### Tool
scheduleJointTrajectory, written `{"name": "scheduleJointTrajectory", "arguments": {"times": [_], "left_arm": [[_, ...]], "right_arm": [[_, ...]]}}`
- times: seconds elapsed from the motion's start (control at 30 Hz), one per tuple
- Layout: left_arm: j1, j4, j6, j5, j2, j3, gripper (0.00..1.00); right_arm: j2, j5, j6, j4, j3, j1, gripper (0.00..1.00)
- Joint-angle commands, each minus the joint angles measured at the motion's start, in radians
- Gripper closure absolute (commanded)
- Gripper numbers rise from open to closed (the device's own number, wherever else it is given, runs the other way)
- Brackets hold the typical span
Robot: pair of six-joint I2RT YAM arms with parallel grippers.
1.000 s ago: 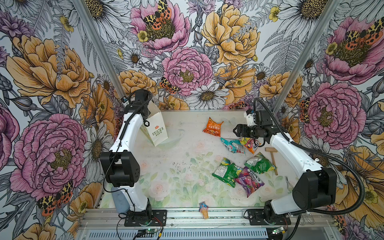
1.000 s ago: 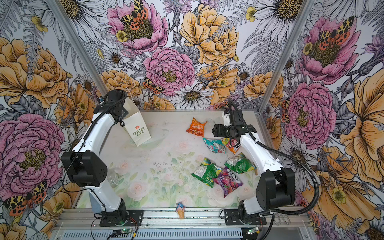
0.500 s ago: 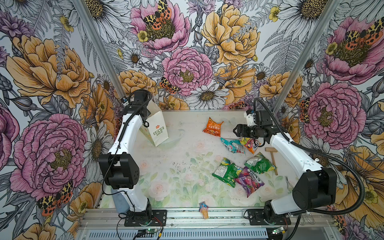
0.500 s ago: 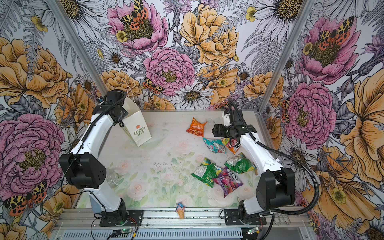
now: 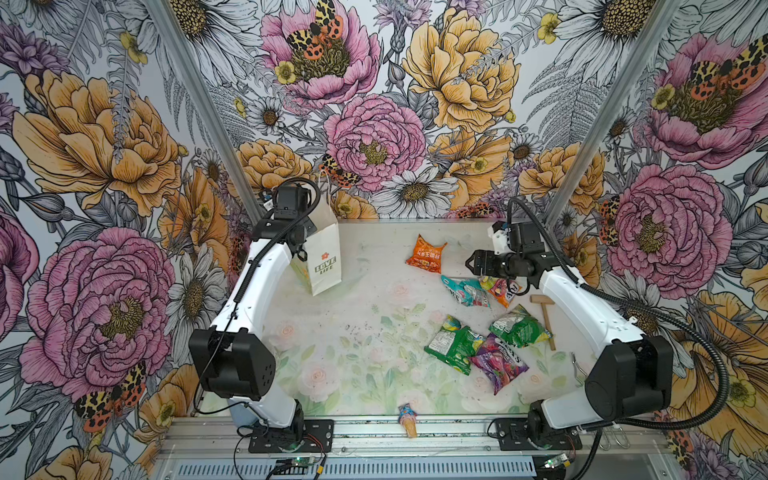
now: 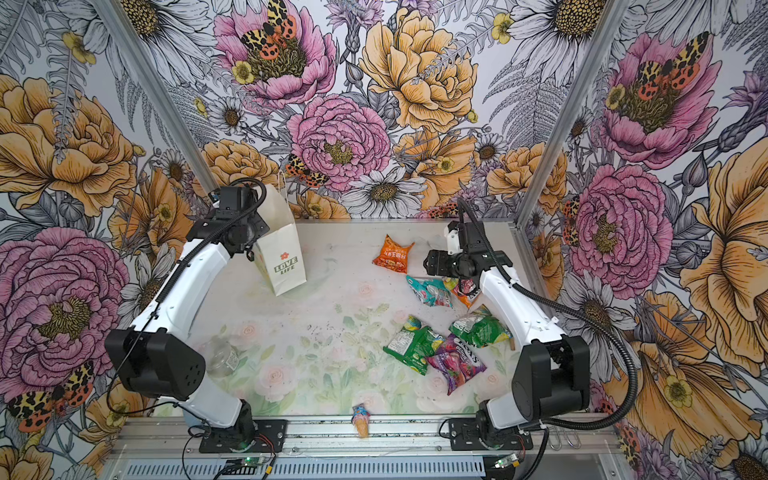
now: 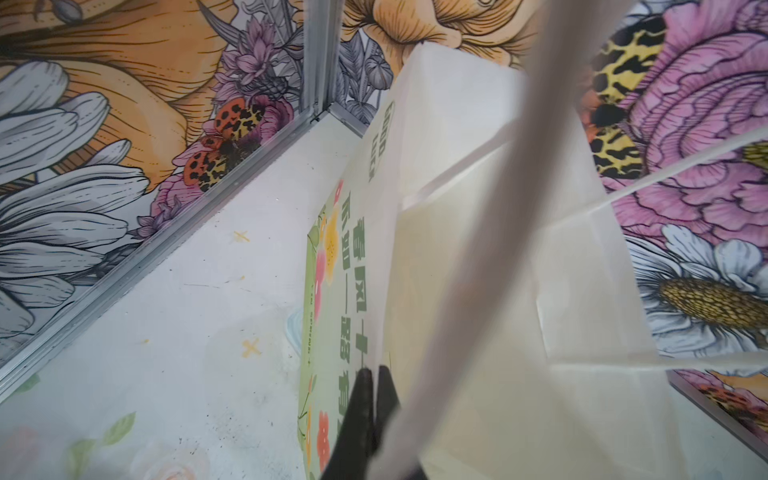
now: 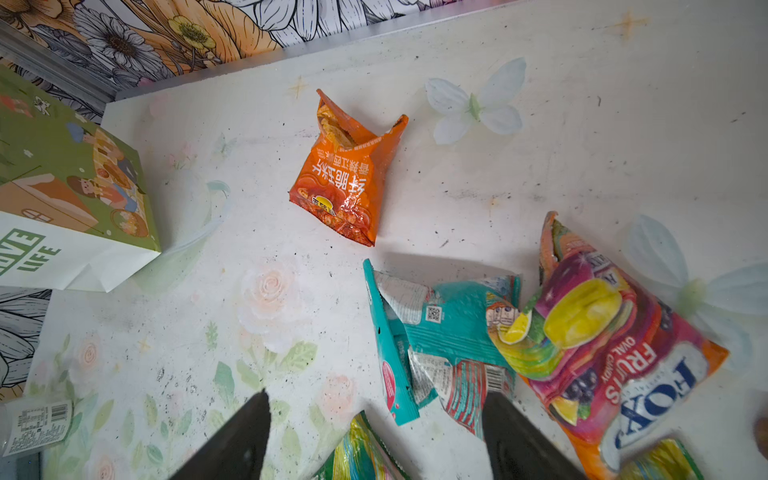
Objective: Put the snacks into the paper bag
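Left gripper (image 7: 372,376): fingers pinched together on the side wall of the paper bag (image 5: 322,249), close to its mouth. A blurred cord handle (image 7: 478,249) crosses in front of the wrist camera.
Bag stands in the far left corner of the worktop (image 5: 353,332), leaning a little. Likely reason for the hold: to pull the bag over the worktop, toward the middle and the snacks.

Right gripper (image 5: 473,264): jaws wide, nothing between them, hovering above the far end of the snack cluster. In the wrist view the teal packet (image 8: 436,332) lies just below and between the fingers, so that is probably the first pick.

All six snacks lie on the worktop, well apart from the bag; none is loaded yet.
- orange packet (image 5: 424,259): alone, top edge creased and dipped between its corners, nearest the bag
- teal packet: crumpled, touching the pink-yellow packet (image 5: 496,286)
- two green packets (image 5: 451,343) and a purple packet (image 5: 498,365): overlapping, nearer the front

All are glossy, creased film.
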Motion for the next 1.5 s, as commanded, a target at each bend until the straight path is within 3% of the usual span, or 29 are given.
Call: {"name": "scheduleJointTrajectory", "arguments": {"times": [0.0, 0.47, 0.73, 1.0, 1.07, 1.47], "left_arm": [[-0.033, 0.107, 0.01, 0.049, -0.058, -0.047, 1.0], [-0.265, 0.185, -0.032, 0.065, -0.15, -0.111, 1.0], [-0.331, 0.196, -0.024, 0.074, -0.185, -0.152, 1.0], [-0.349, 0.207, 0.001, 0.125, -0.233, -0.207, 1.0], [-0.354, 0.206, 0.01, 0.14, -0.244, -0.219, 1.0], [-0.382, 0.206, 0.024, 0.219, -0.275, -0.273, 1.0]], "right_arm": [[-0.027, -0.007, 0.026, 0.017, -0.01, 0.0, 0.18], [-0.088, 0.027, 0.101, 0.017, -0.05, 0.0, 0.19], [-0.056, -0.005, 0.164, 0.017, -0.03, 0.001, 0.17], [0.083, -0.005, 0.245, 0.019, 0.093, 0.019, 0.13], [0.13, 0.013, 0.265, 0.022, 0.144, 0.033, 0.08], [0.483, 0.086, 0.349, 0.031, 0.453, 0.107, 0.02]]}}
